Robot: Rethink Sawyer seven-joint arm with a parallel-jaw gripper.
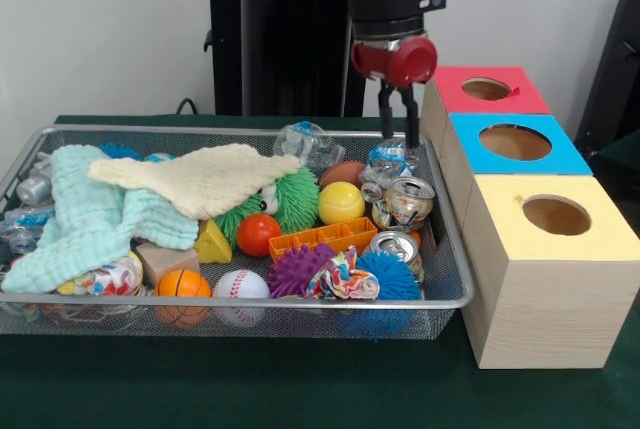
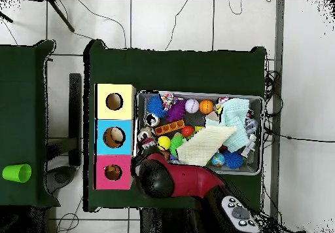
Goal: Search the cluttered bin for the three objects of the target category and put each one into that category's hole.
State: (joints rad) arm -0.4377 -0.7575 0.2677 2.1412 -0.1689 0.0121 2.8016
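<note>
A wire mesh bin holds mixed clutter. Two crushed cans lie at its right end. A yellow ball, an orange ball, a small basketball and a baseball sit among spiky toys. My gripper hangs open over the bin's far right corner, just above a crumpled clear bottle, with nothing between its fingers. To the right stand three wooden boxes, each with a hole: red, blue and yellow. In the overhead view the arm hides the gripper.
A pale yellow cloth and a mint cloth cover the bin's left half. Another clear bottle lies at the far rim. Overhead, something pale shows inside the blue box's hole. A green cup lies on the side table.
</note>
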